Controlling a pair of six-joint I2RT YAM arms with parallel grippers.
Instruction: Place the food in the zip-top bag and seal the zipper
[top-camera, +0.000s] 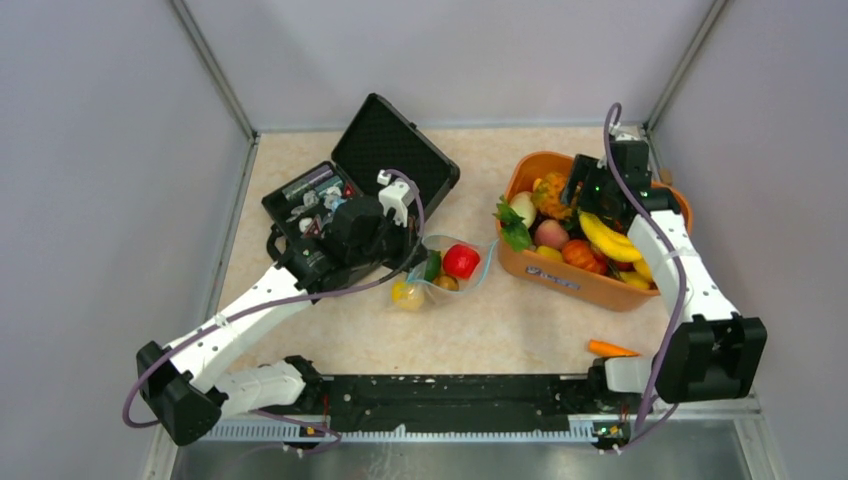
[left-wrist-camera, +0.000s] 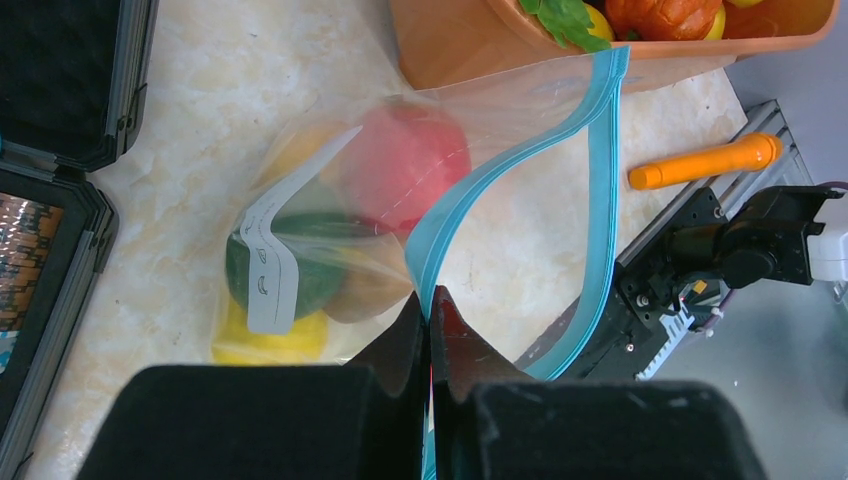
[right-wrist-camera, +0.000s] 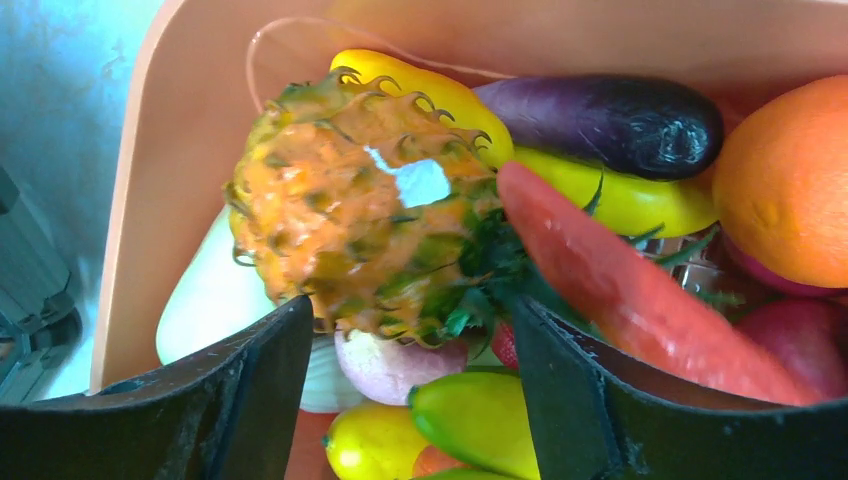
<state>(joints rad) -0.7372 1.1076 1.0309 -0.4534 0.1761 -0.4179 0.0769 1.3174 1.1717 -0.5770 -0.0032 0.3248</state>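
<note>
While the orange plastic basket (top-camera: 560, 283) heaped with toy produce stands on the pale marbled tabletop (top-camera: 500, 330) in the top view, the clear flexible zip-top bag (top-camera: 436, 282) lies just left of it, a round red toy fruit (top-camera: 461, 260) and a small yellow toy fruit (top-camera: 406, 293) showing through its plastic. The left gripper (top-camera: 413, 255) sits at the bag's far-from-basket end. An open black hard case (top-camera: 395, 140) lies farther left of the basket, the left arm crossing over part of it. An orange carrot-like stick (top-camera: 612, 349) lies on the table nearer the arm bases than the basket. The right gripper (top-camera: 585, 187) hangs over the basket's rear part, hiding some of the pile. In the left wrist view the left gripper (left-wrist-camera: 430, 312) has its fingers pressed together on the thin teal-blue zipper (left-wrist-camera: 512, 168), which opens into a loop towards the basket (left-wrist-camera: 450, 45), so the mouth gapes. Behind a white label patch (left-wrist-camera: 268, 270), red, green and yellow toys crowd the bag (left-wrist-camera: 330, 140). The stick (left-wrist-camera: 705, 162) lies beyond the zipper. In the right wrist view the right gripper (right-wrist-camera: 415, 330) has its fingers spread apart on either side of an orange-and-green plastic pineapple (right-wrist-camera: 340, 220) inside the basket (right-wrist-camera: 165, 160). A dark purple toy aubergine (right-wrist-camera: 610, 120), a long red toy pepper (right-wrist-camera: 610, 290) and a round orange toy (right-wrist-camera: 790, 190) are packed against it.
</note>
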